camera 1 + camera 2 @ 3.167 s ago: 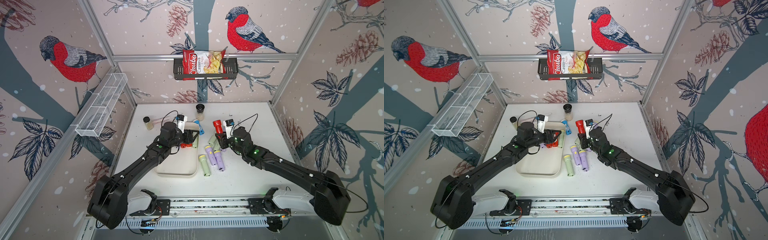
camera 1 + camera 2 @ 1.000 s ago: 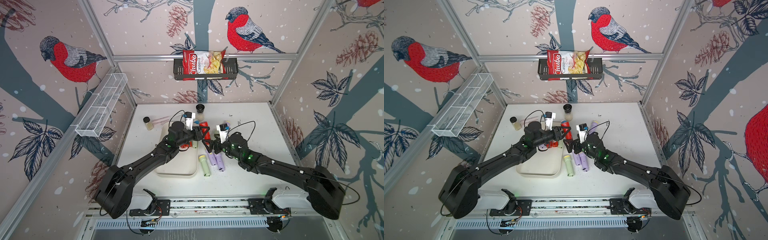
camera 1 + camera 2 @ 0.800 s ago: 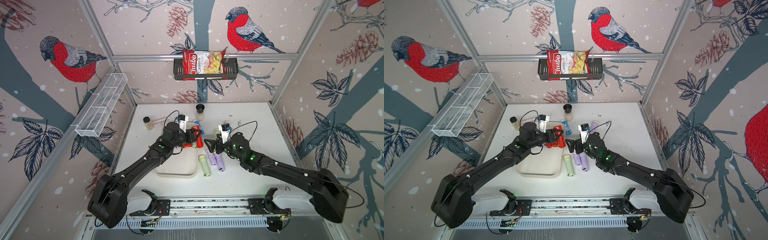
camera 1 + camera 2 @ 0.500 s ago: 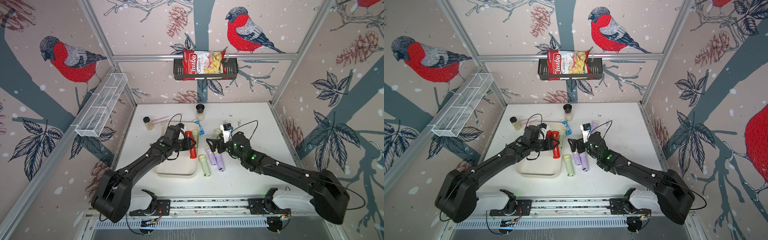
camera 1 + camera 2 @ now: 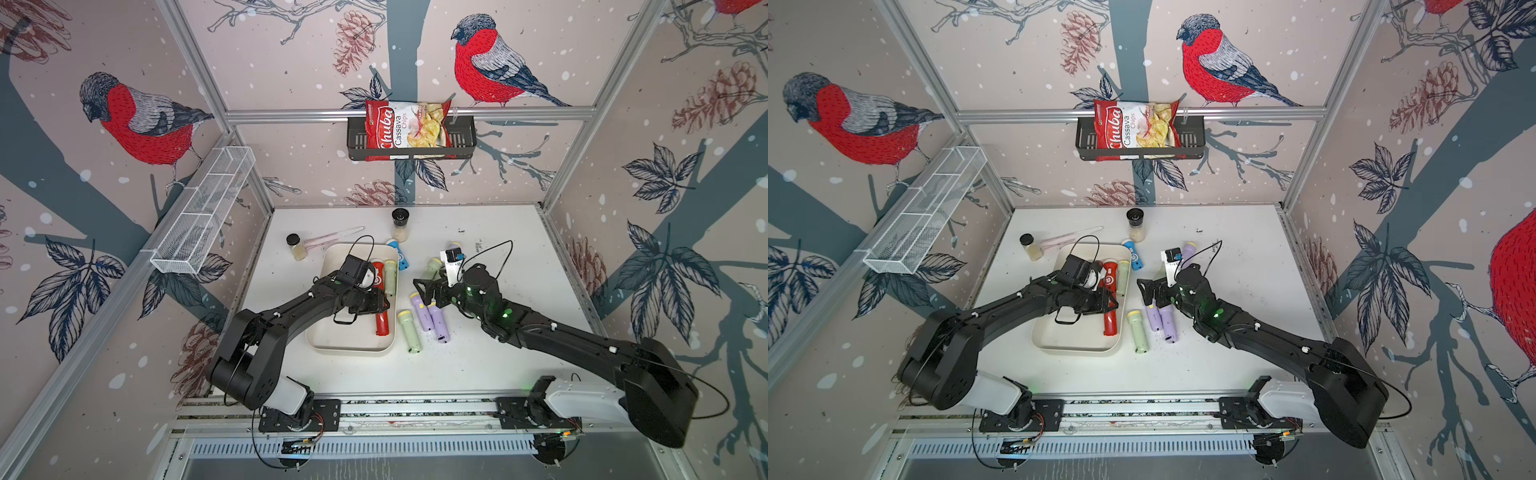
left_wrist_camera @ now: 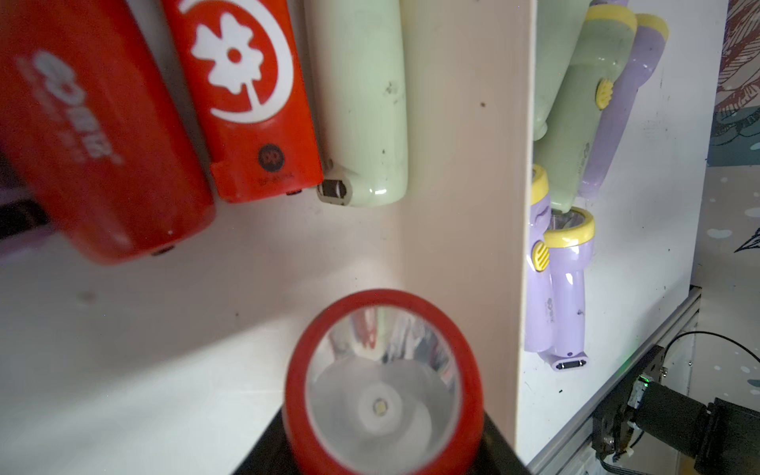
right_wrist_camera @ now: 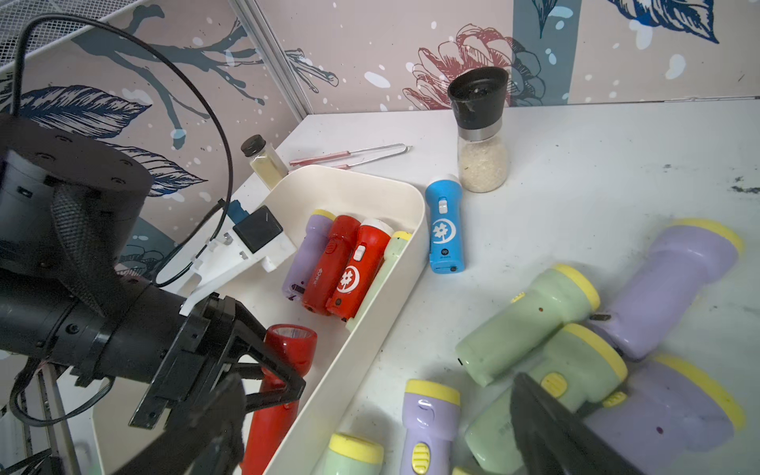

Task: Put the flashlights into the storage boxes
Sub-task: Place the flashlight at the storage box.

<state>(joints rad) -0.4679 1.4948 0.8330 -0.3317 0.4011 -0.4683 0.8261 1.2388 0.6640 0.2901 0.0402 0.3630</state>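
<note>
**Red flashlight (image 5: 382,326) being lowered into the cream tray (image 5: 340,341)**

It was held pinched in the left gripper (image 5: 379,302), low inside the tray and alongside the wall nearest the loose pile; whether it was resting on the floor could not be told. Four flashlights (image 7: 341,263) were laid side by side at the far end. The placing step was judged to be in hand: the jaws needed to be spread and the arm lifted clear without the red flashlight being dragged. The right gripper (image 5: 430,292), spread wide and empty, was poised over the lilac flashlights (image 5: 437,326) and a pale green flashlight (image 5: 409,334) on the table (image 5: 478,365), where the following pick was called for.
</note>
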